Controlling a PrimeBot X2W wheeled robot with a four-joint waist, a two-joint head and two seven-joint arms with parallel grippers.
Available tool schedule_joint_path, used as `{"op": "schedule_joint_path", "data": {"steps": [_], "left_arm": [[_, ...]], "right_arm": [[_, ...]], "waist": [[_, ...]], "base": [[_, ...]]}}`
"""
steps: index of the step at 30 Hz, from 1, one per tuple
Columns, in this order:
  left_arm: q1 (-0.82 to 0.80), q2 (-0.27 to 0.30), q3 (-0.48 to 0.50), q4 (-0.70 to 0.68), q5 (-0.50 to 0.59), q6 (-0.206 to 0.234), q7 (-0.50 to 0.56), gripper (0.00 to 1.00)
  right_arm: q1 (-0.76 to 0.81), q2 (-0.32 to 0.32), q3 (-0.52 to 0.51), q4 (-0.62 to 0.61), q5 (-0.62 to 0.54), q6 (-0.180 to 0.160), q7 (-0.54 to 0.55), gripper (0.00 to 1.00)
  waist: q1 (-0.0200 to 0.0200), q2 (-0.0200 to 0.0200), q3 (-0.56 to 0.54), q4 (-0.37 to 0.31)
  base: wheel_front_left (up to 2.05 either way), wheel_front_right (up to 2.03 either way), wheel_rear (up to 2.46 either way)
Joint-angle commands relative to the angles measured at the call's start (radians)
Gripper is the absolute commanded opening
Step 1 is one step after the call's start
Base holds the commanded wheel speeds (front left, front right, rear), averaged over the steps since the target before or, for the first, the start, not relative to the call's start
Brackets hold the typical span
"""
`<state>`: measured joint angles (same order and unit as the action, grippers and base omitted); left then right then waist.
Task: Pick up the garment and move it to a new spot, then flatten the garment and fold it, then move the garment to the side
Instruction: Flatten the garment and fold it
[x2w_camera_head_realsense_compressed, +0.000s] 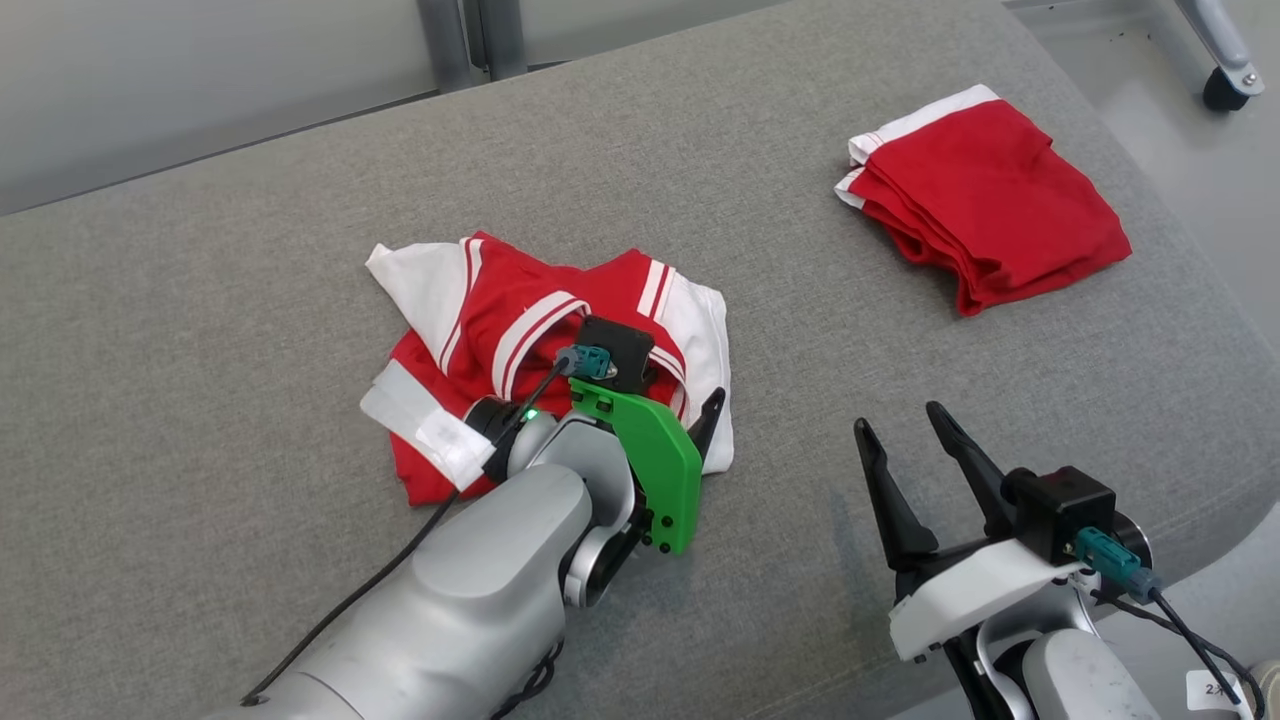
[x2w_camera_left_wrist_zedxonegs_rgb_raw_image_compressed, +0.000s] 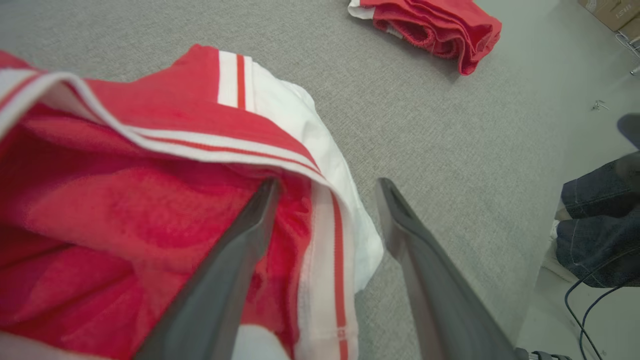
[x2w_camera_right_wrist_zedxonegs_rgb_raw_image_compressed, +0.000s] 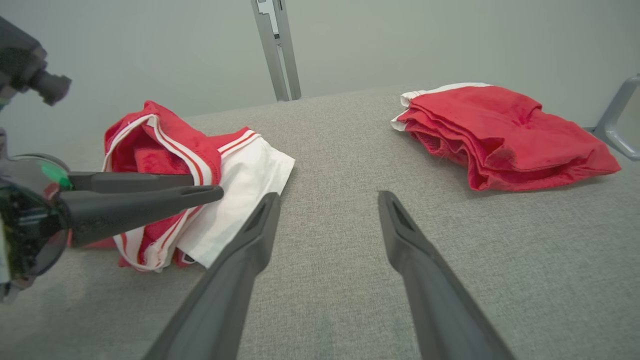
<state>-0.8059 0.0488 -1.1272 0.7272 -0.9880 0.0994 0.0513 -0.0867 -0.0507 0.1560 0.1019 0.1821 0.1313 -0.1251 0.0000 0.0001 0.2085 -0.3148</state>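
Crumpled red-and-white striped cloth garment (x2w_camera_head_realsense_compressed: 500, 320) is being seen at 10 o'clock from the right fingers (x2w_camera_right_wrist_zedxonegs_rgb_raw_image_compressed: 422, 270), on the grey fabric-covered table (x2w_camera_head_realsense_compressed: 200, 300). Its white hem is being straddled by the left fingers (x2w_camera_left_wrist_zedxonegs_rgb_raw_image_compressed: 230, 260), spread wide, nothing gripped. Right fingers are equally spread and empty. Judged light, limp, easily bunched. A pinch on the thick striped hem is being favoured.

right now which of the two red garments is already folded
The mostly red garment at the far right: it lies in a neat layered stack. The red-and-white garment in the middle is a crumpled heap.

Two red garments (x2w_camera_head_realsense_compressed: 520, 330) (x2w_camera_head_realsense_compressed: 985, 190), two robot arms (x2w_camera_head_realsense_compressed: 480, 570) (x2w_camera_head_realsense_compressed: 1075, 680), one grey table (x2w_camera_head_realsense_compressed: 200, 300).
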Motion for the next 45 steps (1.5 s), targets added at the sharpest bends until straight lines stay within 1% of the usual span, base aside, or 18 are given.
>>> {"op": "schedule_joint_path", "data": {"steps": [1, 2, 9, 14, 18, 23, 30, 36, 38, 43, 45], "left_arm": [[-0.013, 0.004, -0.001, 0.002, -0.001, -0.005, -0.010, 0.33], [-0.018, 0.004, -0.002, 0.001, -0.004, -0.007, -0.020, 0.00], [-0.068, 0.004, 0.016, -0.006, -0.028, -0.019, -0.117, 0.00], [-0.155, 0.003, 0.051, -0.037, -0.036, -0.019, -0.186, 0.00], [-0.245, 0.003, 0.083, -0.055, -0.017, -0.018, -0.235, 0.00], [-0.327, 0.006, 0.144, -0.101, -0.028, -0.028, -0.270, 0.00], [-0.376, 0.012, 0.204, -0.192, -0.041, -0.029, -0.293, 0.00], [-0.343, 0.007, 0.262, -0.328, -0.090, -0.038, -0.308, 0.00], [-0.323, 0.008, 0.273, -0.360, -0.098, -0.027, -0.307, 0.00], [-0.242, 0.048, 0.320, -0.392, -0.124, 0.008, -0.313, 0.00], [-0.205, 0.082, 0.341, -0.392, -0.115, 0.025, -0.315, 0.00]], "right_arm": [[-0.007, 0.000, 0.002, 0.003, 0.006, -0.001, -0.008, 1.00], [-0.008, 0.000, 0.004, 0.006, 0.008, -0.001, -0.009, 1.00], [-0.012, 0.000, 0.001, 0.016, 0.005, -0.001, -0.011, 1.00], [-0.003, 0.000, 0.003, 0.021, -0.001, -0.001, -0.006, 1.00], [0.001, 0.000, 0.011, 0.024, -0.003, -0.001, 0.001, 1.00], [0.020, 0.000, 0.010, 0.023, -0.014, -0.001, 0.015, 1.00], [0.040, 0.000, 0.016, 0.013, -0.021, -0.001, 0.033, 1.00], [0.060, 0.000, 0.009, 0.000, -0.027, -0.001, 0.043, 1.00], [0.064, 0.000, 0.005, -0.005, -0.029, -0.001, 0.045, 1.00], [0.074, 0.000, -0.001, -0.020, -0.033, -0.001, 0.054, 1.00], [0.073, 0.000, -0.002, -0.023, -0.033, -0.001, 0.055, 1.00]], "waist": [[0.0000, -0.0001, 0.007, -0.008], [0.0000, -0.0001, 0.007, -0.008], [0.0000, -0.0001, -0.014, 0.007], [0.0000, -0.0001, -0.044, 0.031], [0.0000, -0.0001, -0.072, 0.047], [0.0000, -0.0001, -0.117, 0.059], [0.0000, -0.0001, -0.163, 0.065], [0.0000, -0.0001, -0.186, 0.084], [0.0000, -0.0001, -0.187, 0.096], [0.0000, -0.0001, -0.183, 0.130], [0.0000, -0.0001, -0.175, 0.146]], "base": [[0.00, 0.00, 0.00], [0.00, 0.00, 0.00], [0.00, 0.00, 0.00], [0.00, 0.00, 0.00], [0.00, 0.00, 0.00], [0.00, 0.00, 0.00], [0.00, 0.00, 0.00], [0.00, 0.00, 0.00], [0.00, 0.00, 0.00], [0.00, 0.00, 0.00], [0.00, 0.00, 0.00]]}}
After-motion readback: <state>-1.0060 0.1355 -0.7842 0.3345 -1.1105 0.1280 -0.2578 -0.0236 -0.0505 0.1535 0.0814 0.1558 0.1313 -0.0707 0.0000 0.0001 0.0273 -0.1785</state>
